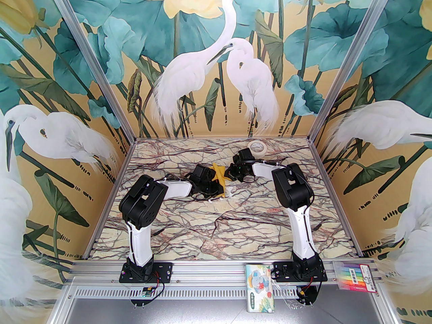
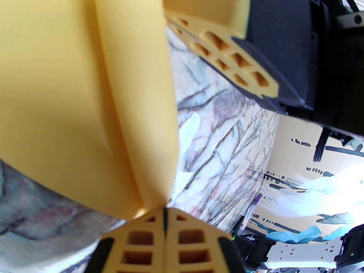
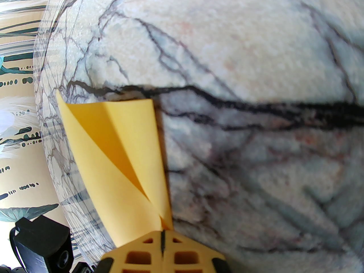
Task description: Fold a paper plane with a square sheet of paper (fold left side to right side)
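The yellow sheet of paper is folded lengthwise into a narrow, tapering paper plane shape with loose flaps, and hangs between both grippers above the middle of the marble table. My left gripper is shut on one pointed end of the paper, which spreads wide across the left wrist view. At the other end my right gripper is shut on the paper, whose flaps fan away from it. The right gripper's yellow fingers show at the paper's far edge. From above, the left gripper and right gripper face each other.
A cream tape roll lies at the back of the table, just behind the right arm's wrist. Small white marks sit on the table under the paper. A tissue pack and a marker box rest on the front rail.
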{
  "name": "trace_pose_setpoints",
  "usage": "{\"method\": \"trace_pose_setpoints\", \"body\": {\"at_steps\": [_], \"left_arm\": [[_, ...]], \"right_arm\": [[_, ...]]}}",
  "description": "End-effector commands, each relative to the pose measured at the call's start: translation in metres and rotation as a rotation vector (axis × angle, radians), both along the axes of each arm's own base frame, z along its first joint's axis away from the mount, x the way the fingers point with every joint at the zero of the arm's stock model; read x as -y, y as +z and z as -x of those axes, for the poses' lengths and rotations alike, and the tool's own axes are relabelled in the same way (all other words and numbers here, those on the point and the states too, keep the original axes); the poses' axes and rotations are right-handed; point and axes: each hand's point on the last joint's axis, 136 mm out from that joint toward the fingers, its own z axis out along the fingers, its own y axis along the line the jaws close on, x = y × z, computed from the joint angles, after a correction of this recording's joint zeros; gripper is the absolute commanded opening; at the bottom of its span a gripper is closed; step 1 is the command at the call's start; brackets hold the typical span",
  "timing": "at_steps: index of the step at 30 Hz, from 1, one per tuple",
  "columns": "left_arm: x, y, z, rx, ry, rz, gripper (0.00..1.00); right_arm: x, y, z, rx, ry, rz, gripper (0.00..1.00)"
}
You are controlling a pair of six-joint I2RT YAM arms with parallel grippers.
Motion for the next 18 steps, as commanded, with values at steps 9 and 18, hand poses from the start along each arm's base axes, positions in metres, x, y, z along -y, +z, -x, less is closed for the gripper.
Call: {"method": "trace_pose_setpoints", "body": {"at_steps": [9,18], "left_arm": [[0.003,-0.008,0.002,-0.026,-0.006,0.0,0.0],[-0.001,-0.015,0.004,-0.043,0.0,-0.03,0.0]], "right_arm": [[0.001,-0.017,0.008,-0.027,0.013,0.036,0.0],[0.001,-0.017,0.008,-0.026,0.011,0.035,0.0]]}}
